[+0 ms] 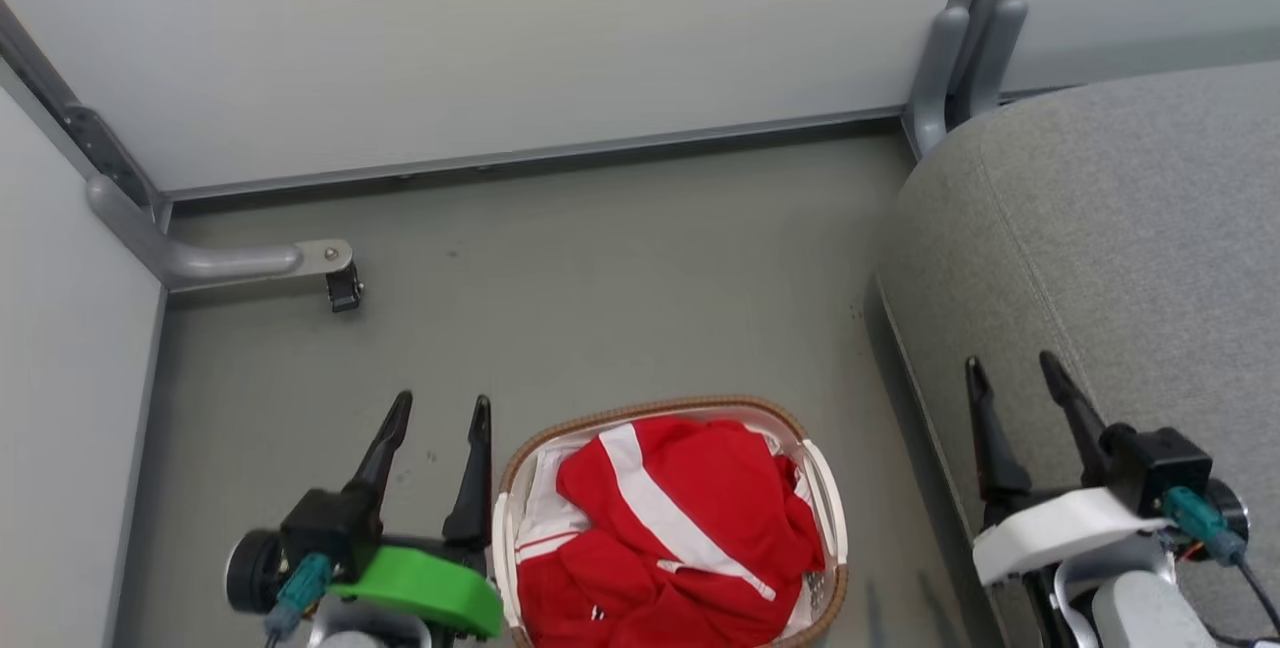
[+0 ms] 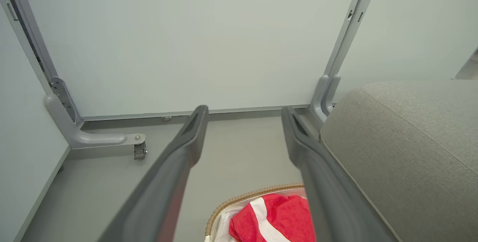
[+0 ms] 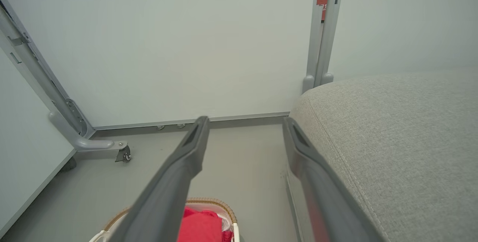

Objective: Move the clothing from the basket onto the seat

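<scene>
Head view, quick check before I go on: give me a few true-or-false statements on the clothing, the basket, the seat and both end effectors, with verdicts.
1. The clothing lies in the basket. True.
2. The left end effector is shut on the clothing. False: it is open and holds nothing, beside the basket.
3. The basket stands on the seat. False: it stands on the floor, to the left of the seat.
4. The right end effector is open and holds nothing. True.
</scene>
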